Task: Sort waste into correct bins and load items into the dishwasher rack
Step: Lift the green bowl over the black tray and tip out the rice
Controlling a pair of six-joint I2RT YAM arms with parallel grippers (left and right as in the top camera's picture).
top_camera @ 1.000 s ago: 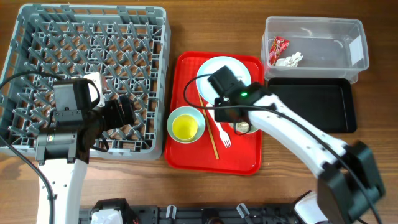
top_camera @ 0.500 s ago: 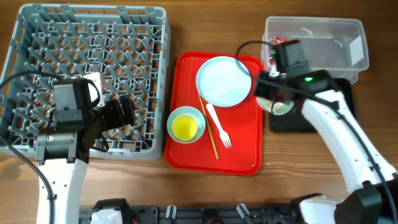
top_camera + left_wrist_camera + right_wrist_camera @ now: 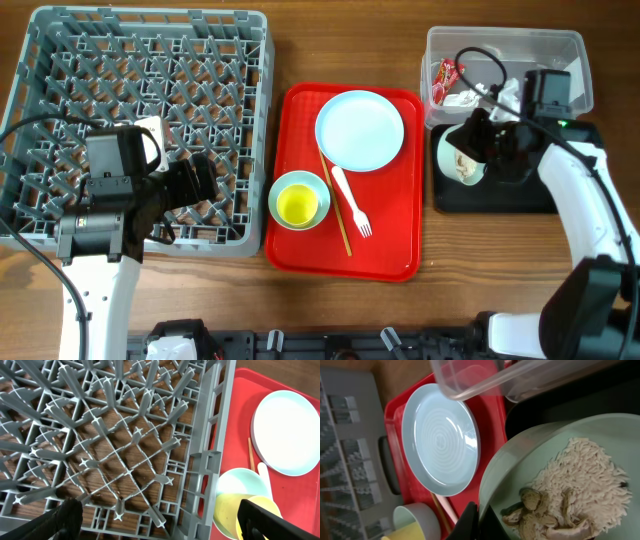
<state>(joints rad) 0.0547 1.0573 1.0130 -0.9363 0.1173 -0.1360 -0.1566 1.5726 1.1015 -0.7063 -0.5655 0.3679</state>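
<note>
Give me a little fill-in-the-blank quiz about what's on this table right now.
The bowl held by the right gripper contains ____ scraps. That bowl hangs over the ____ tray. The yellow cup sits inside another ____ on the red tray. The wrapper and tissue lie in the ____ tub.
Missing words: rice; black; bowl; clear.

Our left arm (image 3: pixel 96 290) and right arm (image 3: pixel 592 205): white links, black joints.
Black motor blocks sit behind our black left pincer (image 3: pixel 205 180) and right pincer (image 3: pixel 483 140); black cables (image 3: pixel 480 51) loop off both, a green light (image 3: pixel 563 124) just behind the right.
</note>
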